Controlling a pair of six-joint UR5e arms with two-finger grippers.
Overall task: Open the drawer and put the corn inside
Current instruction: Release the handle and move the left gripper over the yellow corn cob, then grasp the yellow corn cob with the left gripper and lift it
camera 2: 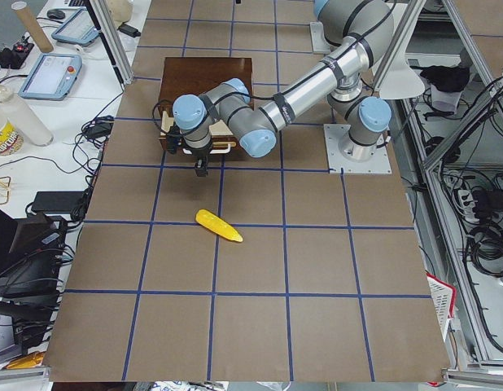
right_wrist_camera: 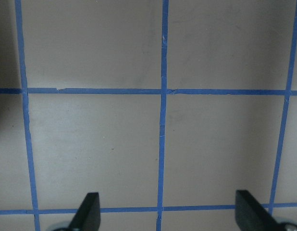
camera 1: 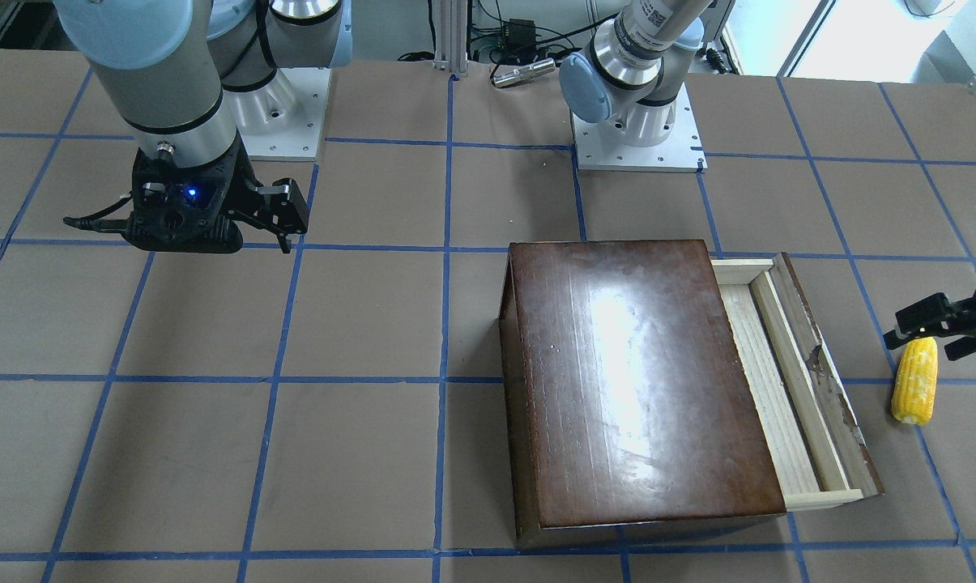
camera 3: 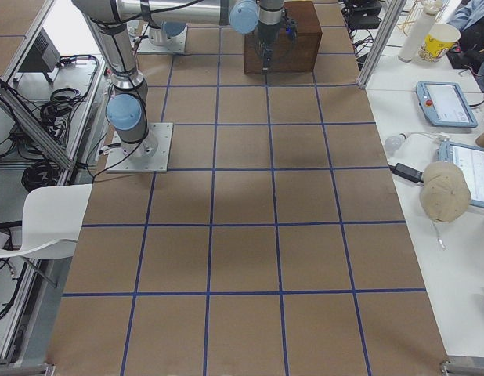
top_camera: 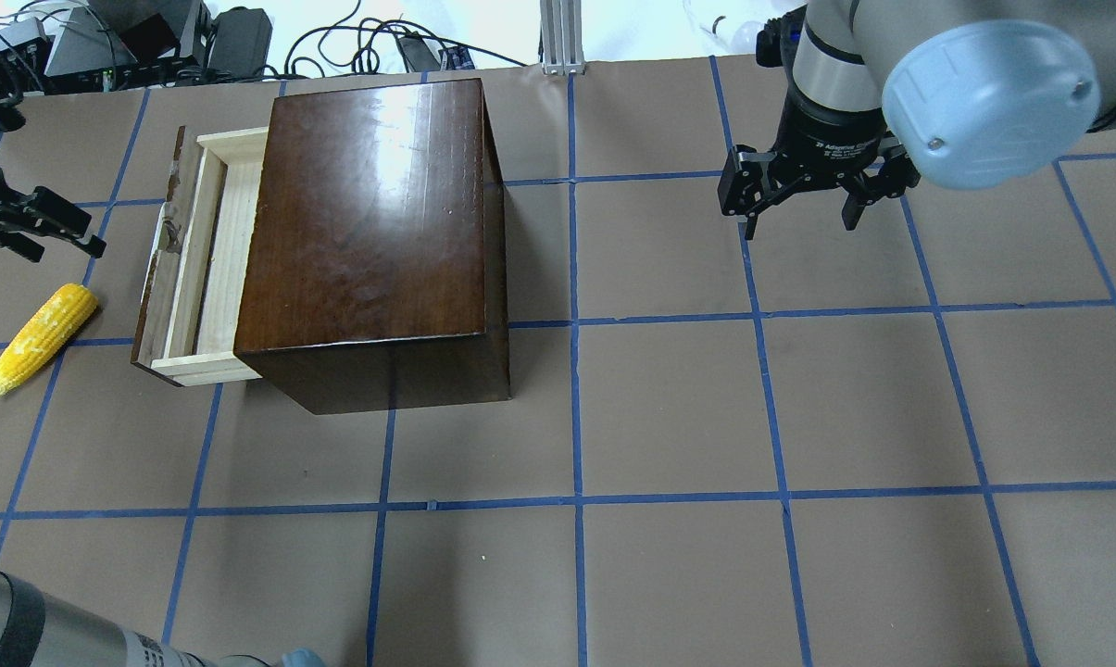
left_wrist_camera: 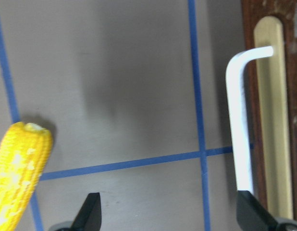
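The drawer [top_camera: 207, 264] of pale wood sticks part way out of the glossy dark-brown box [top_camera: 372, 222]; it also shows in the front view [camera 1: 779, 380]. The yellow corn [top_camera: 41, 330] lies on the table beside the drawer's dark front panel, apart from it, and shows in the front view [camera 1: 915, 382] and the left wrist view [left_wrist_camera: 18, 180]. My left gripper [top_camera: 93, 237] is open and empty, hovering just behind the corn's blunt end. My right gripper [top_camera: 798, 222] is open and empty over bare table, far from the box.
The brown table [top_camera: 669, 408] carries a blue tape grid. A white bent handle [left_wrist_camera: 239, 125] sits on the drawer front. The arm bases [camera 1: 637, 138] stand at the robot's side. Cables and devices [top_camera: 131, 46] lie beyond the far table edge.
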